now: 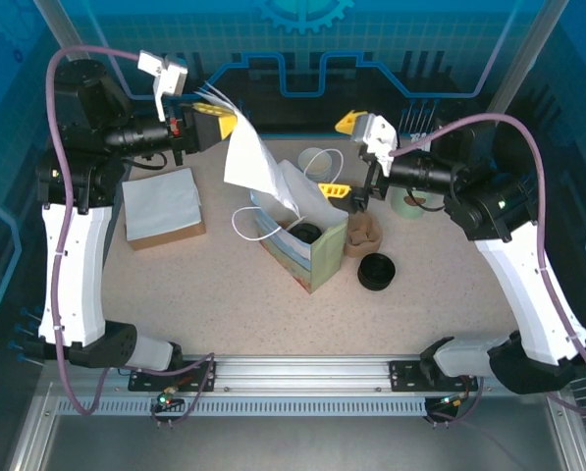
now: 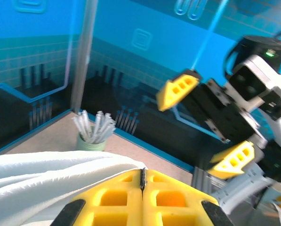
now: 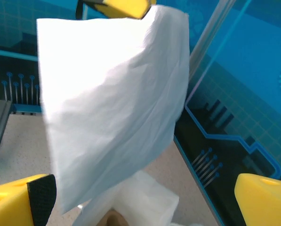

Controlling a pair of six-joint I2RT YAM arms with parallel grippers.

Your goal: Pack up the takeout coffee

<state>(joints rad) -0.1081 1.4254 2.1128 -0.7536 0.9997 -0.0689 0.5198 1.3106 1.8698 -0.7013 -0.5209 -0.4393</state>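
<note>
On the near part of the speckled surface (image 1: 224,294), a loose black lid (image 1: 376,272) lies right of centre. Just beyond it stands an open paper takeout bag (image 1: 317,260) with white handles, and a black-lidded coffee cup (image 1: 305,234) is already inside. A brown moulded cup carrier sits just beside the bag's right side. A stack of napkins (image 1: 163,204) lies well apart to the left, and a green cup of stirrers (image 1: 407,201) stands to the right. Farther back, raised over the bag's far edge, the left hand (image 1: 219,123) is clenched on the top of a white napkin (image 1: 248,162). The napkin hangs free, probably so it can drop into the bag's mouth. The right hand (image 1: 344,155) hovers just right of the napkin with fingers spread wide and empty, seemingly ready to guide the sheet.
</note>
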